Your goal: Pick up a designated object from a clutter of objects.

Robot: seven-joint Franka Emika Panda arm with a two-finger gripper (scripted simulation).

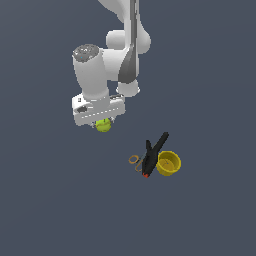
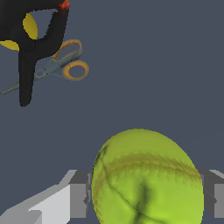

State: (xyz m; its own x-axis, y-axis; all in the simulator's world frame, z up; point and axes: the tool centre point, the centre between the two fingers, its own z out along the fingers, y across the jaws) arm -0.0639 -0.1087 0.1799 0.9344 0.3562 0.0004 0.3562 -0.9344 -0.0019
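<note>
The gripper [image 1: 102, 120] is clamped on the ball [image 1: 103, 125], one finger [image 2: 78, 199] pressed to each side of it across its widest part, so the round surface cannot roll out. In the exterior view the ball hangs just under the hand, well apart from the other things, which lie toward four o'clock from it. There the black clamp [image 1: 152, 152] with its red tip rests against the yellow cup [image 1: 168, 163], and the scissors [image 1: 136, 161] with tan handles lie touching the clamp's far side. Judging by that gap, the ball looks already taken clear of the pile.
</note>
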